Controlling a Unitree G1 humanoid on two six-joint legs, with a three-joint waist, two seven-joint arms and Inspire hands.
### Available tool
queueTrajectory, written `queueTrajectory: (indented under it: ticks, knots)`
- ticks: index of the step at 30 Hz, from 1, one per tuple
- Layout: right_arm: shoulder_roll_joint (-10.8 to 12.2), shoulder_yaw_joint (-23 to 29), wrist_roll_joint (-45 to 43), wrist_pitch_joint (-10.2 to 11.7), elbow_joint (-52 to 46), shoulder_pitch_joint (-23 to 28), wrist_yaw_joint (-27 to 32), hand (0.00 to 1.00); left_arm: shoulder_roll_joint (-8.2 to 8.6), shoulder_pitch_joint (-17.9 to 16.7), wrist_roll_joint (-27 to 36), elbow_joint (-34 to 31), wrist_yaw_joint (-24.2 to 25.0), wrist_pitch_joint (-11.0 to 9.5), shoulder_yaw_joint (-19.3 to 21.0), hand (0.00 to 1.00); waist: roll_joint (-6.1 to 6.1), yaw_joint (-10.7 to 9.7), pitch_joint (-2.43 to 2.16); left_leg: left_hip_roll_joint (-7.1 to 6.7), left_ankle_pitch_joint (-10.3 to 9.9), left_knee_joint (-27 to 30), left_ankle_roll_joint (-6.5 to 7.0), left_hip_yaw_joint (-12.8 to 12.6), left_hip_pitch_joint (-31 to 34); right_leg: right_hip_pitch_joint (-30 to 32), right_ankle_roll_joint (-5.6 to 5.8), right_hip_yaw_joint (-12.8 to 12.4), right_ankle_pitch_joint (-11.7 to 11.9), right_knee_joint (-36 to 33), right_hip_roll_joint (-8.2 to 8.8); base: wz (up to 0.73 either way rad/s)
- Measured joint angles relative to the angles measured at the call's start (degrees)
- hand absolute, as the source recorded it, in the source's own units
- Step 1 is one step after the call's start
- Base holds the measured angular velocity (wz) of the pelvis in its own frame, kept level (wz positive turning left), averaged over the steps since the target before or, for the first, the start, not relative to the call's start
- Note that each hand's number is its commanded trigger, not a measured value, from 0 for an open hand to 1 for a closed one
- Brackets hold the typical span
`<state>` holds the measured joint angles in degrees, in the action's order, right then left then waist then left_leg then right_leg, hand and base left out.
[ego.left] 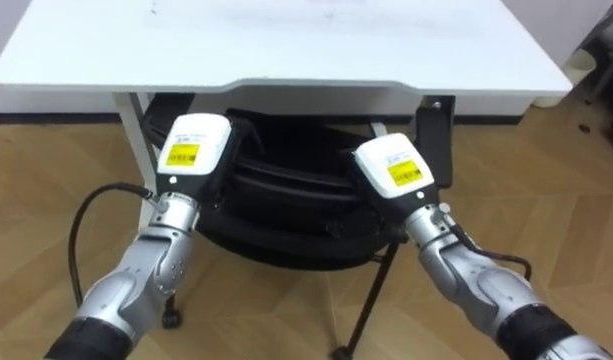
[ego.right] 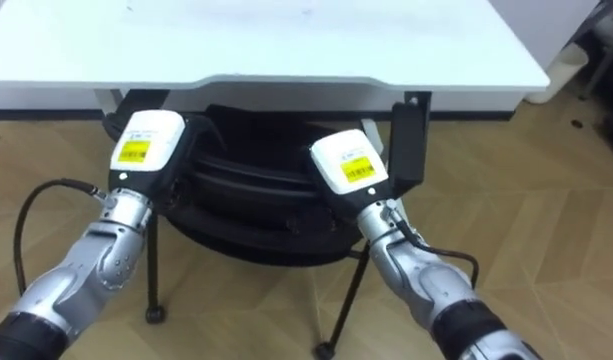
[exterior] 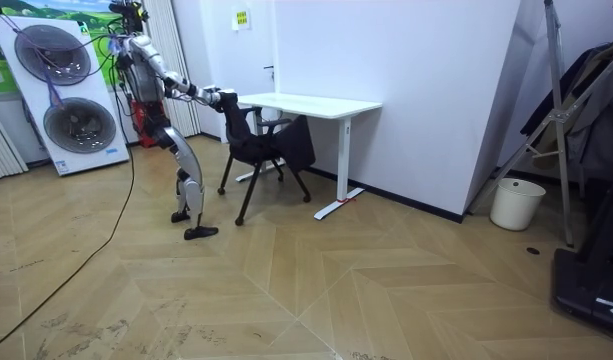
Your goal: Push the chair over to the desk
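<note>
**A:** Where are our hands?

**B:** Our left hand (ego.left: 193, 150), a boxy white shell with a yellow sticker, sits left of centre. Our right hand (ego.left: 391, 165) has the same shell and sits right of centre. Both are against the curved black top of the chair (ego.left: 286, 195). We cannot tell whether they grip it or only press.

**A:** And the chair?

**B:** It is mid-frame, dark and rounded, partly under the desk (ego.left: 286, 45), a smooth white slab across the top of the frame. Thin black tube legs (ego.left: 371, 300) run down to the floor (ego.left: 546, 240), warm herringbone wood. In the room view we stand at upper left, arms stretched out to the chair's back.
</note>
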<state>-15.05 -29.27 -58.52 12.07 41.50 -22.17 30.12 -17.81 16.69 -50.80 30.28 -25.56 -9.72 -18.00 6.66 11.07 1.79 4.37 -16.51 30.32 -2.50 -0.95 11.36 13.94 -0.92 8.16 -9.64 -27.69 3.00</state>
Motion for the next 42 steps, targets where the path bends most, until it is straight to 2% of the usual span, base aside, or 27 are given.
queueTrajectory:
  ticks: [4,6,8,9,10,11,13,14,15,16,17,19,20,22,23,25,26,27,28,30,31,33,35,37,39,41,42]
  knots:
    - [-0.6,1.8,-0.1,1.0,-2.6,0.0,-4.7,0.00,0.60,0.1,0.6,-1.1,2.2,0.0,1.7,0.00,0.10,-0.4,0.02,0.02,0.5,-0.9,-0.31,0.3,-0.1,0.0,-0.37,0.3,0.1,0.4,-0.10,0.04]
    - [-1.6,1.9,-0.6,1.1,-4.8,-0.1,-6.9,0.00,-0.15,0.1,1.5,-2.1,3.7,-0.1,2.2,0.00,0.10,-0.5,-0.03,-0.04,0.7,-1.3,-0.39,0.8,0.0,-0.2,-0.45,0.7,0.2,0.9,-0.11,0.08]
    - [-4.1,1.9,-0.6,2.8,-8.0,-0.4,-8.5,0.00,-1.07,0.1,3.3,-3.8,5.8,-0.1,2.4,0.00,0.35,-0.5,-0.08,-0.07,1.0,-2.1,-0.41,0.8,-0.3,-0.3,-0.57,0.8,0.4,1.3,-0.11,0.08]
    - [-6.9,2.0,-0.6,3.7,-11.4,-0.4,-9.1,0.00,-1.65,0.1,4.2,-5.8,7.3,-0.1,3.5,0.00,0.46,-0.6,-0.09,-0.07,1.7,-3.0,-0.41,1.1,-0.5,-0.7,-0.65,1.4,0.7,2.1,-0.11,0.14]
    - [-9.9,2.2,-0.5,4.9,-14.6,-0.7,-9.1,0.00,-3.21,0.1,4.4,-8.6,8.3,-0.1,3.9,0.00,0.50,-0.6,-0.09,-0.06,2.4,-4.4,-0.48,1.4,-1.1,-1.6,-0.70,1.9,1.3,3.3,-0.21,0.20]
    - [-11.4,2.2,-0.4,5.4,-16.1,-1.1,-9.1,0.00,-4.64,0.2,4.4,-10.1,8.9,-0.1,3.9,0.00,0.49,-0.6,-0.09,-0.03,2.7,-4.9,-0.53,1.6,-1.3,-1.9,-0.72,2.1,1.5,4.3,-0.31,0.17]
    - [-16.1,2.8,-1.7,8.3,-22.5,-3.5,-9.6,0.00,-11.10,1.4,4.5,-12.9,10.8,-0.3,4.5,0.00,0.47,-1.6,-0.07,0.19,3.9,-7.0,-0.87,2.1,-1.8,-2.8,-1.08,2.7,2.7,6.6,-0.79,0.12]
    - [-17.2,3.5,-1.7,9.3,-23.9,-4.4,-9.3,0.00,-12.54,1.9,4.5,-13.0,11.5,-0.3,4.6,0.00,0.43,-1.8,-0.05,0.24,4.2,-7.2,-0.91,2.2,-1.8,-3.0,-1.13,2.8,2.9,7.0,-0.88,0.09]
    - [-19.1,6.6,-1.9,9.7,-25.9,-6.3,-7.0,0.00,-15.19,3.5,4.5,-13.7,12.8,-0.6,4.7,0.00,0.24,-1.9,0.07,0.42,4.3,-7.7,-1.02,2.4,-1.7,-3.3,-1.27,3.1,3.2,7.8,-1.15,0.07]
    - [-20.6,10.5,-1.5,8.8,-25.8,-9.2,-4.3,0.00,-17.49,5.5,5.5,-15.5,12.7,-1.7,5.8,0.00,-0.08,-1.8,0.30,0.83,4.3,-8.0,-1.08,2.6,-1.9,-4.2,-1.33,3.4,3.8,9.4,-1.70,0.07]
    - [-21.5,12.1,-1.1,7.8,-25.7,-10.8,-3.0,0.00,-18.07,6.8,6.8,-16.9,12.3,-2.2,6.9,0.00,-0.21,-1.6,0.38,0.96,4.3,-8.3,-1.15,2.7,-2.2,-4.6,-1.29,3.4,4.1,10.3,-1.95,0.08]
    - [-24.6,17.5,2.4,4.6,-27.2,-16.0,1.0,0.00,-21.17,14.0,14.8,-22.2,6.0,-3.3,12.1,0.00,-0.34,-1.9,0.40,0.86,4.7,-10.3,-1.24,2.9,-3.5,-6.1,-1.08,3.5,4.7,12.5,-2.13,0.02]
    - [-25.6,18.3,3.8,4.2,-28.1,-16.9,2.1,0.00,-22.39,15.6,16.5,-23.4,3.9,-3.5,13.2,0.00,-0.41,-2.2,0.36,0.79,4.9,-11.0,-1.21,2.7,-4.0,-6.5,-0.96,3.4,4.7,13.0,-2.12,0.00]
    - [-30.1,22.0,7.2,4.1,-33.2,-18.0,5.5,0.00,-27.53,18.9,20.6,-26.4,-2.7,-4.8,18.7,0.00,-0.98,-3.9,-0.20,0.30,5.2,-13.8,-0.88,2.3,-6.4,-7.9,-0.46,3.1,4.4,14.1,-1.79,-0.04]
    - [-31.4,22.9,7.6,4.2,-34.3,-17.9,6.3,0.00,-28.73,18.8,21.6,-27.1,-3.6,-4.9,20.2,0.00,-1.21,-4.4,-0.36,0.10,5.5,-14.4,-0.77,2.2,-7.0,-8.1,-0.32,3.1,4.3,14.1,-1.59,-0.06]
    - [-37.1,27.8,9.7,4.1,-36.8,-16.4,9.2,0.00,-31.12,17.5,23.8,-29.0,-5.9,-4.6,25.5,0.00,-2.04,-4.7,-0.91,-0.15,5.8,-17.0,-0.50,0.7,-9.0,-8.2,0.05,1.9,4.0,14.2,-1.36,-0.22]
    - [-38.3,29.1,9.9,4.0,-37.1,-16.0,9.6,0.00,-31.46,17.4,24.0,-29.0,-6.4,-4.4,26.5,0.00,-2.20,-4.8,-1.00,-0.16,5.8,-17.3,-0.47,0.5,-9.1,-8.1,0.14,1.8,3.9,14.2,-1.35,-0.31]
    - [-40.8,31.0,11.6,4.0,-37.6,-15.6,10.6,0.00,-32.67,17.0,24.3,-29.0,-7.5,-4.0,28.4,0.00,-2.26,-4.9,-1.04,-0.16,5.9,-17.6,-0.33,-0.3,-9.2,-7.8,0.18,1.5,3.9,14.3,-1.33,-0.20]
    - [-42.5,32.8,12.7,4.0,-38.0,-15.5,11.4,0.00,-34.05,15.0,24.3,-29.4,-8.3,-4.0,31.3,0.00,-2.41,-5.8,-1.13,-0.15,5.9,-17.6,-0.33,-0.5,-9.2,-7.9,0.19,1.8,3.9,14.6,-1.33,-0.15]
    - [-45.2,35.6,13.7,3.9,-38.2,-15.2,13.4,0.00,-35.68,10.8,24.3,-29.7,-9.6,-3.6,35.1,0.00,-2.74,-7.3,-1.36,-0.15,5.9,-17.7,-0.33,-0.6,-9.3,-8.2,0.19,2.3,3.9,15.1,-1.30,-0.08]
    - [-46.2,37.0,14.5,3.3,-38.2,-15.1,14.0,0.00,-35.73,8.8,24.3,-29.7,-9.9,-2.9,36.8,0.00,-3.04,-7.9,-1.53,-0.10,5.9,-17.9,-0.33,-0.7,-9.7,-8.4,0.19,2.5,3.9,15.1,-1.34,-0.11]
    - [-47.5,40.1,14.9,2.8,-37.9,-13.1,14.9,0.00,-36.21,6.3,24.2,-29.5,-9.9,-2.1,38.6,0.00,-3.27,-8.6,-1.82,-0.01,5.9,-18.3,-0.33,-1.6,-10.5,-9.2,0.19,2.5,3.9,15.8,-1.43,-0.12]
    - [-48.9,43.5,16.0,2.7,-37.0,-10.3,15.3,0.00,-37.46,3.3,24.5,-29.0,-9.9,-1.5,41.5,0.00,-3.48,-8.8,-1.84,0.01,5.9,-18.9,-0.33,-2.2,-11.5,-9.7,0.19,2.1,3.9,16.3,-1.53,-0.16]
    - [-48.9,47.2,17.7,1.8,-35.1,-5.8,15.8,0.00,-37.78,-0.4,26.5,-28.3,-9.9,-0.5,44.8,0.00,-4.05,-9.1,-2.08,-0.01,5.9,-19.7,-0.33,-2.4,-13.2,-10.8,0.20,2.1,3.9,16.3,-1.57,-0.15]
    - [-48.9,50.0,22.2,1.6,-33.4,-2.8,16.2,0.00,-37.80,-2.5,30.1,-27.9,-10.0,-0.1,47.7,0.00,-4.31,-8.8,-2.19,-0.03,5.9,-20.1,-0.33,-3.9,-13.7,-10.7,0.25,1.3,3.8,16.3,-1.57,-0.21]
    - [-48.8,54.3,27.8,0.9,-32.9,2.3,16.7,0.00,-37.66,-6.7,33.2,-28.0,-10.6,-0.1,52.3,0.00,-4.57,-9.2,-2.30,-0.05,5.9,-20.6,-0.33,-4.3,-13.9,-10.5,0.29,1.2,3.8,16.2,-1.54,-0.10]
    - [-48.4,57.8,31.9,0.4,-32.9,6.8,16.7,0.00,-37.26,-10.2,36.4,-28.1,-11.0,0.0,55.0,0.00,-4.75,-9.3,-2.42,-0.07,5.9,-20.7,-0.32,-4.5,-14.0,-10.6,0.35,1.2,3.8,16.1,-1.51,0.00]
